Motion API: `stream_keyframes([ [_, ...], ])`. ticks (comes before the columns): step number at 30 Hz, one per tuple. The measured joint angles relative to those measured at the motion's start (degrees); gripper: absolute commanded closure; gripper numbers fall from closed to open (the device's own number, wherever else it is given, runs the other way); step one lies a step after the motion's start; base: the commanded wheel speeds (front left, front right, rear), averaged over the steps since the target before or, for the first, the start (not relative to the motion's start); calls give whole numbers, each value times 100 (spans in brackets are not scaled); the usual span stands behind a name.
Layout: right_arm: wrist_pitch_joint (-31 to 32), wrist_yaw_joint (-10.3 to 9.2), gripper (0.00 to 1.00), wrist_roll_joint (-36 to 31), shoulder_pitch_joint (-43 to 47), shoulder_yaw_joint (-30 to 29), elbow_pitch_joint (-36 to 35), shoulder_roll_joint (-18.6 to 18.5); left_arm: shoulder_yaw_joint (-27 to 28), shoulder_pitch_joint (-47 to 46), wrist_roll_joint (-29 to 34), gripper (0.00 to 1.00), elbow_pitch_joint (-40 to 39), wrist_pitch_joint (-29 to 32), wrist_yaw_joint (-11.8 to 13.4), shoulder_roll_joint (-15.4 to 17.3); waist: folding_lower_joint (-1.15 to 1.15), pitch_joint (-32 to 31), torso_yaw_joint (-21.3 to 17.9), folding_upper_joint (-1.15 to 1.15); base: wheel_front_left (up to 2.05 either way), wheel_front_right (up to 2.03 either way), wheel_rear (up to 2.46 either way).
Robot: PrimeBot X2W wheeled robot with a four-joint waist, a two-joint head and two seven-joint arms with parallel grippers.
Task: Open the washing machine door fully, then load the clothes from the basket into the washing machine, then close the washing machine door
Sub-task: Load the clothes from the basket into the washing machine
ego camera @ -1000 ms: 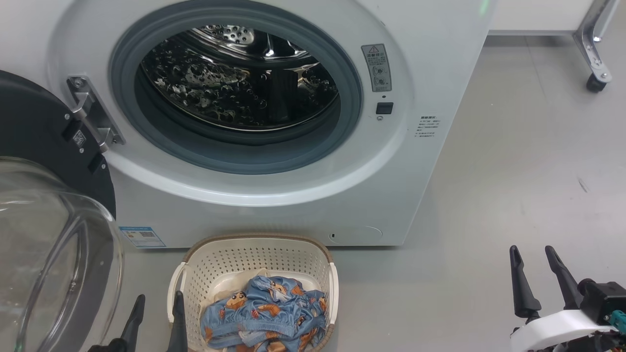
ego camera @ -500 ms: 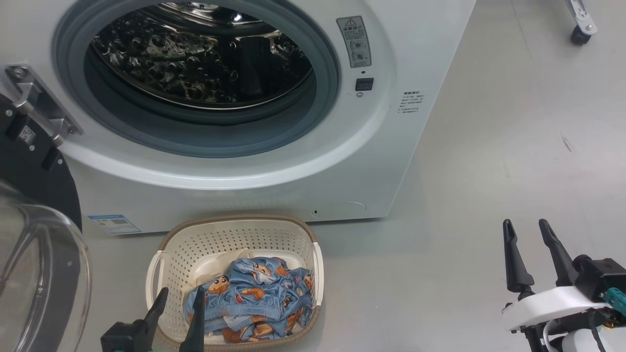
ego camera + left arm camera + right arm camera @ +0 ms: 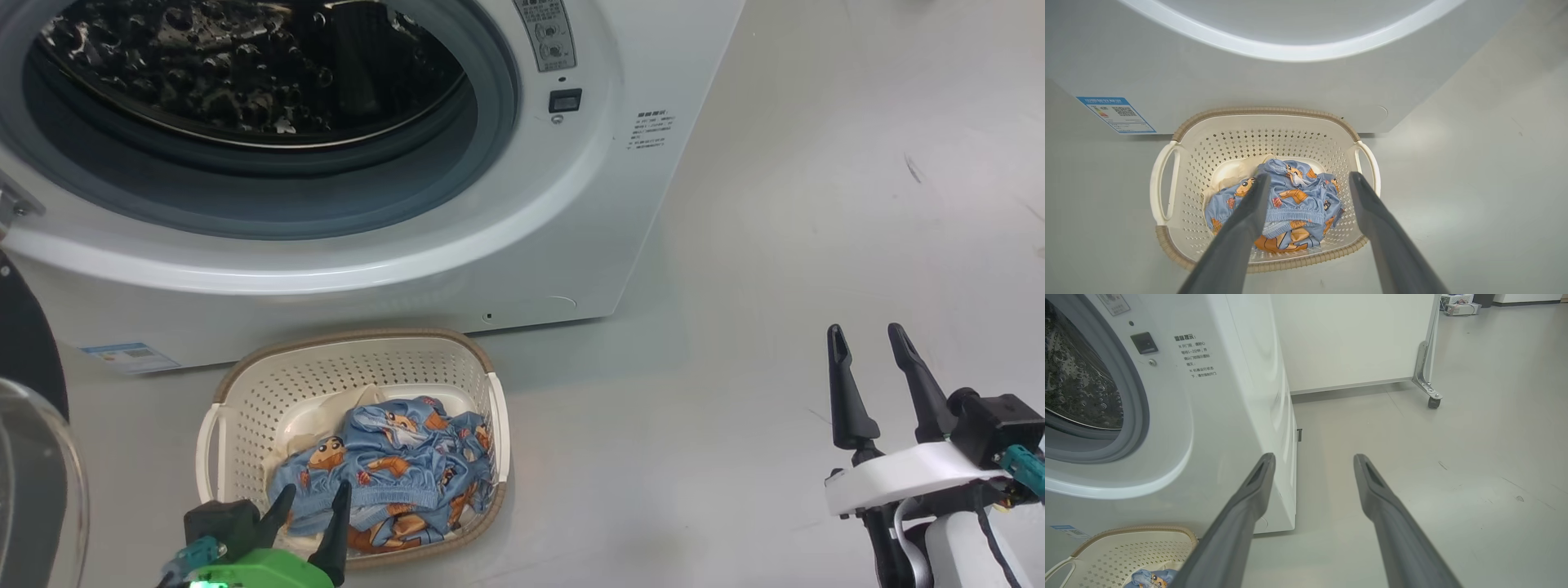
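My left pincer (image 3: 317, 490) spread wide over the clothes (image 3: 392, 457) in the basket (image 3: 351, 336), holding nothing, basket on the floor (image 3: 775, 204) just before the washing machine (image 3: 571, 245), washing machine door (image 3: 24, 359) open, my right pincer (image 3: 865, 333) spread, empty

The washing machine (image 3: 620, 204) mouth gapes unblocked, its drum (image 3: 229, 73) bare inside. The washing machine door (image 3: 24, 367) hangs swung out at the left (glass bowl bulging near the basket (image 3: 351, 336)). The basket's top lies open above the clothes (image 3: 392, 465). Open floor (image 3: 735, 425) spreads rightward; a wheeled frame (image 3: 1429, 388) stands well back.
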Motion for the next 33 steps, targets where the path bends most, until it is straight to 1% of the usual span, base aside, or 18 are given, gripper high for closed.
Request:
stream_keyframes([
  [7,0,0,0,0,-217,73,-27,19,7,-287,-299,0,493,416,-52,-4,0,287,-185,0,0,0,0],
  [11,0,0,0,-1,-310,115,-32,22,-49,-477,-379,0,760,671,-100,34,0,457,-285,0,0,0,0],
  [18,0,0,0,-4,-487,159,-92,25,-107,-963,-513,0,1135,1000,-107,77,0,805,-426,0,0,0,0],
  [24,0,0,0,-44,-778,232,-160,30,56,-1361,-569,0,1460,1094,-108,256,0,1153,-521,0,0,0,0],
  [30,0,0,0,-51,-940,225,-207,30,126,-1735,-624,0,1692,1095,-112,349,1,1500,-620,0,0,0,0],
  [33,0,0,0,-54,-1019,209,-212,32,144,-1919,-666,0,1808,1091,-153,359,0,1656,-659,0,0,0,0],
])
